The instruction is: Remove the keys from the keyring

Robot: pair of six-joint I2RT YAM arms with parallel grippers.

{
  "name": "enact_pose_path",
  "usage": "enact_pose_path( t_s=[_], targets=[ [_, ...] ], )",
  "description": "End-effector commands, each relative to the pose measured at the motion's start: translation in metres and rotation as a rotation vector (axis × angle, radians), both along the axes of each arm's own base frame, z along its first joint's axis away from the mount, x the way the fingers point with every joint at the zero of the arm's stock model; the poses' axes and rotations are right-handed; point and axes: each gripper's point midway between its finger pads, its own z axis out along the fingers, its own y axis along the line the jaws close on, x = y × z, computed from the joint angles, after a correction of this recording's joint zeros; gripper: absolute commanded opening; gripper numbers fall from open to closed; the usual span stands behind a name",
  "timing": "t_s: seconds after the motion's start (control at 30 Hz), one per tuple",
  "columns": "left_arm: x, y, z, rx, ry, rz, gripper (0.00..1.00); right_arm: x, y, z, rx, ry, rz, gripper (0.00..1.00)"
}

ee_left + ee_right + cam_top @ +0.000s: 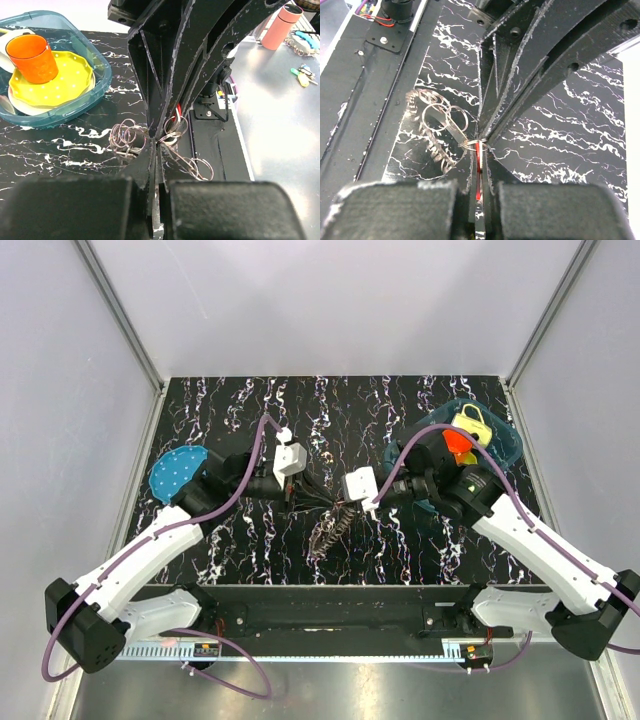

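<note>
Two arms: both stretched inward, wrists nearly meeting mid-worktop (230, 400), fingers angled down
Left end effector (298, 498): jaws pressed together, pinching into the keys (328, 530)
Right end effector (348, 508): clamped on keyring (470, 143), red piece (479, 172) between its fingers
Keys look: dull toothed fan plus wire loops, trailing from both tips toward near edge; lifted or resting, cannot tell

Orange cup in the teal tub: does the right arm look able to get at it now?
Probably not right away. The right gripper is shut on the keys, so it must release them first. The orange cup stands uncovered in the teal tub, close by that arm.
</note>
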Motion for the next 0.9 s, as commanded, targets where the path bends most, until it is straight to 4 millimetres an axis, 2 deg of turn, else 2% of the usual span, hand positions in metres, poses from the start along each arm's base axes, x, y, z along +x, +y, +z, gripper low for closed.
enact_pose_path(
  t_s=[0.0, 0.07, 0.1, 0.17, 0.2, 0.33, 0.53, 0.87],
  targets=[
    [-0.007, -0.001, 0.02, -0.062, -0.009, -0.001, 0.0, 0.013, -0.001, 0.032, 0.094, -0.111, -0.064, 0.0],
    [-0.006, -0.001, 0.024, -0.085, 0.033, 0.016, 0.0, 0.012, -0.003, 0.024, 0.081, -0.091, -0.072, 0.0],
    [-0.005, -0.001, 0.034, -0.128, 0.004, 0.018, 0.0, 0.011, -0.004, 0.023, 0.082, -0.089, -0.073, 0.0],
    [-0.008, -0.002, 0.031, -0.156, 0.053, 0.016, 0.0, 0.009, -0.005, 0.016, 0.075, -0.074, -0.075, 0.0],
    [-0.007, -0.003, 0.038, -0.191, 0.03, 0.015, 0.0, 0.01, -0.005, 0.017, 0.082, -0.079, -0.078, 0.0],
    [-0.005, -0.004, 0.036, -0.203, 0.066, 0.026, 0.0, 0.01, -0.007, 0.015, 0.089, -0.078, -0.097, 0.0],
    [-0.003, -0.004, 0.036, -0.226, 0.101, 0.058, 0.0, 0.023, -0.009, 0.011, 0.085, -0.09, -0.167, 0.0],
    [0.009, -0.002, 0.033, -0.237, 0.133, 0.147, 0.0, 0.019, -0.009, 0.011, 0.146, -0.05, -0.191, 0.0]
  ],
)
